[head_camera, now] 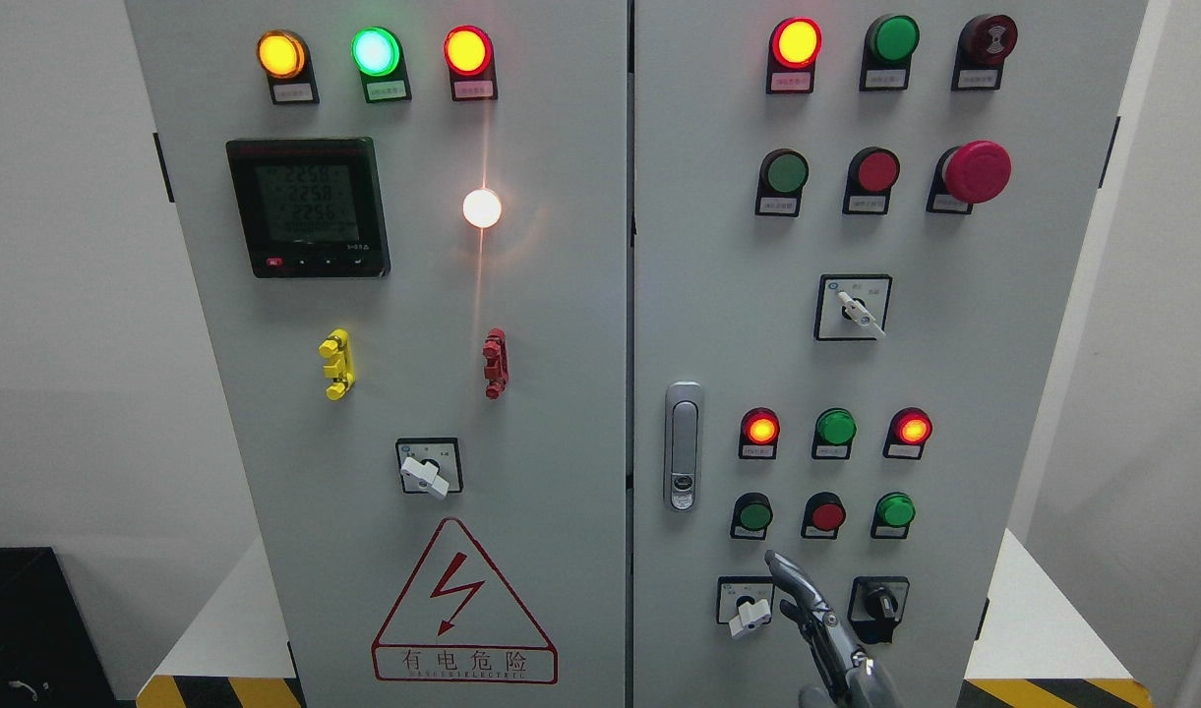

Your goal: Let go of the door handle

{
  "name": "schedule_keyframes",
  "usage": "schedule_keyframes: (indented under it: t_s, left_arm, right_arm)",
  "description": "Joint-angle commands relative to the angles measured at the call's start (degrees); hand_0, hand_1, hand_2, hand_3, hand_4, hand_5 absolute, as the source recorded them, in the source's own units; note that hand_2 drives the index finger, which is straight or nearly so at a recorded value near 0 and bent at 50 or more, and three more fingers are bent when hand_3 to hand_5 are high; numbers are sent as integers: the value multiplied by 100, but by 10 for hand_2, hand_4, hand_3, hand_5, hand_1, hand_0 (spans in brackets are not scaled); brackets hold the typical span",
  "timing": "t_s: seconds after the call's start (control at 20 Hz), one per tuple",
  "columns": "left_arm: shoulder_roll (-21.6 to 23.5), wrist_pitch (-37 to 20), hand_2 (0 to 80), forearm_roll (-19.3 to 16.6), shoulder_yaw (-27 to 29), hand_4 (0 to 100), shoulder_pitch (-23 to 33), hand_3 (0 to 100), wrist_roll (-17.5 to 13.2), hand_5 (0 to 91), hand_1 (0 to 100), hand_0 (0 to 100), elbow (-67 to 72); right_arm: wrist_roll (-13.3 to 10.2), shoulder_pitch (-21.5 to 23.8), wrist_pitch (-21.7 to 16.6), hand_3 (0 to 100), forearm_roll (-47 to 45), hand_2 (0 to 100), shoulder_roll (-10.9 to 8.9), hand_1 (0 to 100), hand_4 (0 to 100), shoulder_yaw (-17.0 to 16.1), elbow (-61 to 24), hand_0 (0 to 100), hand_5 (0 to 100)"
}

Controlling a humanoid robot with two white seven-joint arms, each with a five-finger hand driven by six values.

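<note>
The handle [684, 446] sits upright on the right door, left of the small lamps. My right hand [818, 629] is below it and to the right, apart from it, fingers loose and holding nothing. I should pull back straight, touching 0 switches.

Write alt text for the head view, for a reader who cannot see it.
A robot hand rises from the bottom edge, right of the middle, fingers extended, below and clear of the silver door handle on a grey electrical cabinet. Both doors look closed and carry lit indicator lamps, pushbuttons and rotary switches.
</note>
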Motion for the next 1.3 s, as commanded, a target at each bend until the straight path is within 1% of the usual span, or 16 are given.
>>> schedule_keyframes:
  t_s: [0.0,0.35,0.4,0.45,0.5,0.55,0.6,0.65,0.75,0.85,0.9,0.95,1.0,1.05,1.1,1.25]
  left_arm:
    - [0,0,0,0,0,0,0,0,-3,0,556,120,0]
    - [0,0,0,0,0,0,0,0,-3,0,556,120,0]
    - [0,0,0,0,0,0,0,0,-3,0,556,120,0]
    - [0,0,0,0,0,0,0,0,-3,0,556,120,0]
    - [0,0,0,0,0,0,0,0,-3,0,556,120,0]
    - [0,0,0,0,0,0,0,0,-3,0,556,120,0]
    - [0,0,0,0,0,0,0,0,-3,0,556,120,0]
    - [0,0,0,9,0,0,0,0,-3,0,556,120,0]
    - [0,0,0,0,0,0,0,0,-3,0,556,120,0]
    - [0,0,0,0,0,0,0,0,-3,0,556,120,0]
    - [0,0,0,0,0,0,0,0,-3,0,556,120,0]
    - [0,0,0,0,0,0,0,0,-3,0,556,120,0]
    - [0,0,0,0,0,0,0,0,-3,0,556,120,0]
    - [0,0,0,0,0,0,0,0,-3,0,556,120,0]
    - [0,0,0,0,0,0,0,0,-3,0,556,120,0]
    - [0,0,0,0,0,0,0,0,-3,0,556,120,0]
  right_arm:
    - [-38,141,53,130,-119,0,-21,15,142,49,-84,218,131]
    - [-47,141,132,130,-110,0,-21,17,143,49,-75,211,128]
    - [-56,132,176,137,-101,0,-21,43,162,40,-75,205,134]
    - [-73,115,202,176,-75,0,-21,96,224,40,-84,199,178]
    - [-82,97,211,256,-49,0,-12,182,321,31,-84,192,298]
    - [-91,88,211,311,4,0,-3,241,381,31,-92,225,395]
    - [-99,71,220,366,152,0,6,303,432,23,-153,257,428]
    - [-143,62,220,409,441,0,14,353,492,5,-171,279,516]
    - [-423,-43,220,481,1161,0,41,373,571,-13,-172,369,642]
    - [-670,-105,220,594,1777,0,58,389,703,-13,-172,398,774]
    - [-767,-157,220,614,2023,0,102,397,719,-13,-172,402,806]
    - [-863,-210,220,683,2304,0,146,422,781,-13,-172,408,866]
    - [-969,-254,220,799,2611,0,172,447,879,-13,-163,402,961]
    - [-1065,-298,220,876,2936,0,199,467,973,-4,-145,392,1000]
    - [-1145,-333,229,922,3244,0,225,478,1000,-4,-128,390,1000]
    - [-1216,-465,229,982,4167,0,339,478,1000,14,-58,390,1000]
